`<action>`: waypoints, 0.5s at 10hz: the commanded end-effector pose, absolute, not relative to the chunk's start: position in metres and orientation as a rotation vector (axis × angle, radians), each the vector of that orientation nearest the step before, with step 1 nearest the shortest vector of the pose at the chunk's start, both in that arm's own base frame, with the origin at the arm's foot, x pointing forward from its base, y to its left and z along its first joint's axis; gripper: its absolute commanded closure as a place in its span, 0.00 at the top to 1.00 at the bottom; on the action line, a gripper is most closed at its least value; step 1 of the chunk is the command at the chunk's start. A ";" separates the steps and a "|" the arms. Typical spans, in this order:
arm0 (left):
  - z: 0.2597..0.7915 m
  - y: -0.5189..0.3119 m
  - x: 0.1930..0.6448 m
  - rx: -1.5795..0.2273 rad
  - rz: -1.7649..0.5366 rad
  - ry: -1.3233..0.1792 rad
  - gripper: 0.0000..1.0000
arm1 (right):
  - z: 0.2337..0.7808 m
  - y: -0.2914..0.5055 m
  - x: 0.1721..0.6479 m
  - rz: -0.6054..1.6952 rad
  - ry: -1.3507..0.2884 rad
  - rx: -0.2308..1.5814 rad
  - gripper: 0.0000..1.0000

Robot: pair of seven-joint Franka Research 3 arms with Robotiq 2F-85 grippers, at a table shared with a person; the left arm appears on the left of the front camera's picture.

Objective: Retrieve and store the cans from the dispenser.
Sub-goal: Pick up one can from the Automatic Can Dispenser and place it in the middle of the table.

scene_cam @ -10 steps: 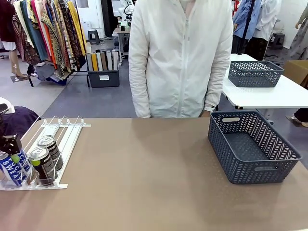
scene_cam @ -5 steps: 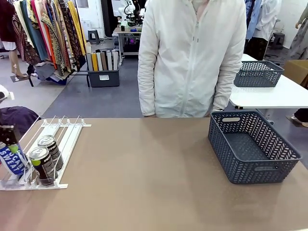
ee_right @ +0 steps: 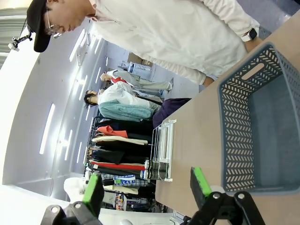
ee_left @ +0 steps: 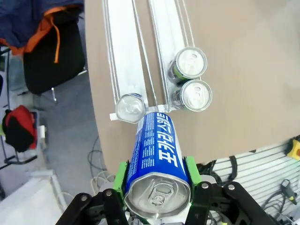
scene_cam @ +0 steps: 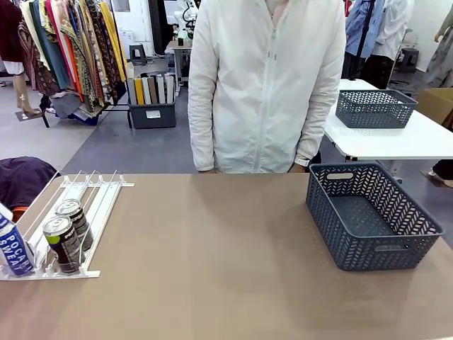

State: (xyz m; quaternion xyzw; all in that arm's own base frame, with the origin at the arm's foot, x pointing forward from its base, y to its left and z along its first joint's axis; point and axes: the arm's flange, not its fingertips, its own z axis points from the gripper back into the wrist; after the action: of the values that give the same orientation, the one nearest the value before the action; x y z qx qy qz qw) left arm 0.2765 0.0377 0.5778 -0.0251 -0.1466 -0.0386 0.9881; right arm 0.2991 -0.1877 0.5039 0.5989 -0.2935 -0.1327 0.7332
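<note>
Left wrist view: the Pocari Sweat can (ee_left: pixel 157 150), clamped by the left gripper (ee_left: pixel 156 176), should be lifted clear of the dispenser (ee_left: pixel 124 47).

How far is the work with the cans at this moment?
Nothing looks stored yet: the grey basket is empty. In hand: the left gripper holds one blue can by the dispenser end. Left: two dark cans and one silver-topped can in the lanes.

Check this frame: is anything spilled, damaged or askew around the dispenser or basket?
Nothing spilled or damaged. Only the blue can leans, clamped in the left gripper by the near end of the dispenser; the dark cans stand upright in their lane, and the basket sits flat.
</note>
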 end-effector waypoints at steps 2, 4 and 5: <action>0.585 0.064 0.268 -0.159 -0.034 -0.314 0.00 | 0.507 -0.188 0.302 -0.282 -0.670 1.330 1.00; 0.582 0.049 0.273 -0.074 -0.066 -0.314 0.00 | 0.507 -0.188 0.302 -0.282 -0.670 1.330 1.00; 0.582 0.049 0.273 -0.074 -0.066 -0.314 0.00 | 0.507 -0.188 0.302 -0.282 -0.670 1.330 1.00</action>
State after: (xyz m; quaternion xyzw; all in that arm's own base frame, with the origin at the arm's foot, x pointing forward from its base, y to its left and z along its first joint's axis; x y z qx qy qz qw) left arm 0.2722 0.0512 0.5796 -0.0431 -0.1523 -0.0293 0.9870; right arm 0.2990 -0.1877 0.5040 0.5989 -0.2935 -0.1327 0.7332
